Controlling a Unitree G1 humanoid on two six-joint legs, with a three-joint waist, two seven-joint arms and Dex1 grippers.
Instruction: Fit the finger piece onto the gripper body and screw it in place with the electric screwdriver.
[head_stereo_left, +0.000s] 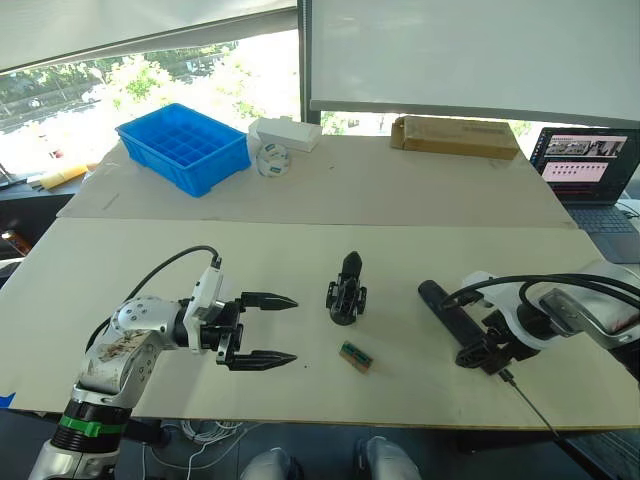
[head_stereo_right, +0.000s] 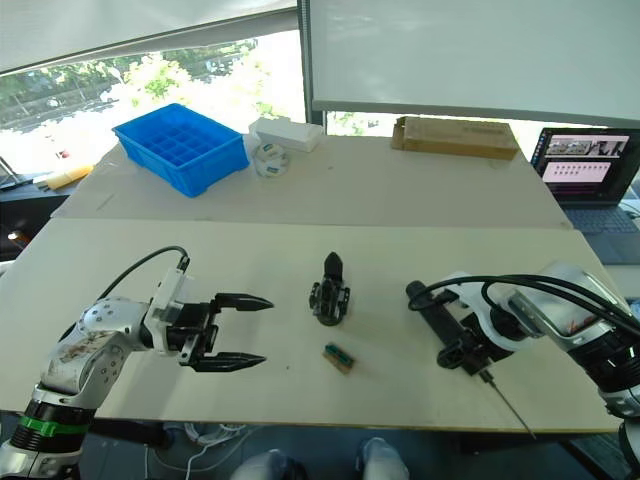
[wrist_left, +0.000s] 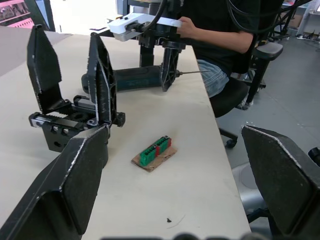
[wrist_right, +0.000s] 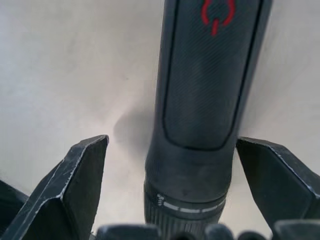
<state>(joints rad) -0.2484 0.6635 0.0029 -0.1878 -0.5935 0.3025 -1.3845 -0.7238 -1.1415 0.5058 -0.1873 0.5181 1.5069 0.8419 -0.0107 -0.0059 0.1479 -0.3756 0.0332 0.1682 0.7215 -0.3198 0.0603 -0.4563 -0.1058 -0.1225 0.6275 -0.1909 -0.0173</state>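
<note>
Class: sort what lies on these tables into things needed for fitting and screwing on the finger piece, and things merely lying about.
Job:
gripper body
electric screwdriver, between the right tool's open fingers
green-and-brown screw holder

Lying about:
blue tray
white box
cardboard box
laptop
</note>
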